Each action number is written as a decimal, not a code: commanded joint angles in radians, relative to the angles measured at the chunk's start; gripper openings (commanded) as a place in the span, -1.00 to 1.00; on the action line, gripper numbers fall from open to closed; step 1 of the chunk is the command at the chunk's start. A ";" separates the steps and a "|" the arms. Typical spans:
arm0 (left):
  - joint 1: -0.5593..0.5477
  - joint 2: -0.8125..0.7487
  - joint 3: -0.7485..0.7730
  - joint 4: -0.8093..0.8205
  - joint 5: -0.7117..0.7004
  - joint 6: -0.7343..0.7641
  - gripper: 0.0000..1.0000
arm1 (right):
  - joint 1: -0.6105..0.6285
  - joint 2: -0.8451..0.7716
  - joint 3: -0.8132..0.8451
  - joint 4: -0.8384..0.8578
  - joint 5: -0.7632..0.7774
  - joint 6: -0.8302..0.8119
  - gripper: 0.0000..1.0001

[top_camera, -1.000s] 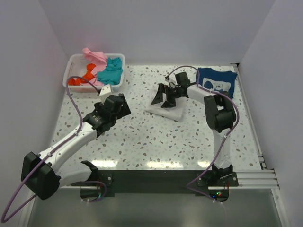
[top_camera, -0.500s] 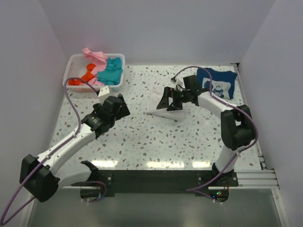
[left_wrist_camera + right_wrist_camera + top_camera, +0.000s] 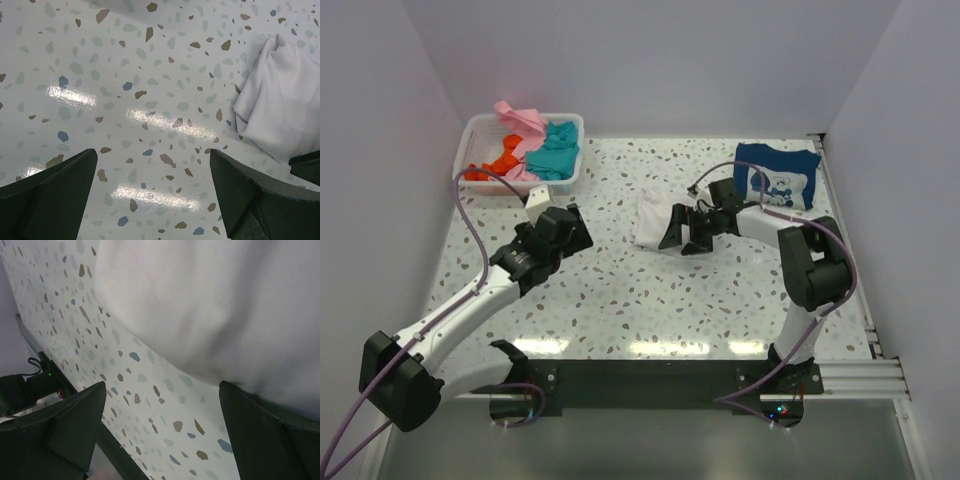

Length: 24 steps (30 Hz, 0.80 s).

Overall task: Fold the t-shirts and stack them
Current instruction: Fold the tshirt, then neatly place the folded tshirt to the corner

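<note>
Top view: the left claw sits left of centre over the speckled table, fingers spread wide and released, nothing in them. The left wrist view shows only bare table between the fingers, with the white t-shirt off at the right edge. The right claw is at frame centre, low by the white t-shirt's right side, also spread wide and released. In the right wrist view the cloth fills the upper right and runs up to one finger, but nothing is pinched. The white t-shirt lies bunched mid-table. The navy t-shirt with its white print lies flat at upper right. The pink, teal and orange t-shirts are heaped in the white basket at upper left.
</note>
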 commanded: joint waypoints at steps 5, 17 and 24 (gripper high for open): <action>0.003 -0.019 0.006 0.015 -0.007 -0.014 1.00 | -0.001 -0.260 -0.010 -0.167 0.136 -0.073 0.98; 0.003 -0.047 -0.005 0.007 -0.041 -0.012 1.00 | -0.125 -0.257 0.155 -0.364 0.601 -0.001 0.98; 0.003 -0.059 -0.017 0.009 -0.076 -0.014 1.00 | -0.133 -0.095 0.235 -0.339 0.560 0.007 0.89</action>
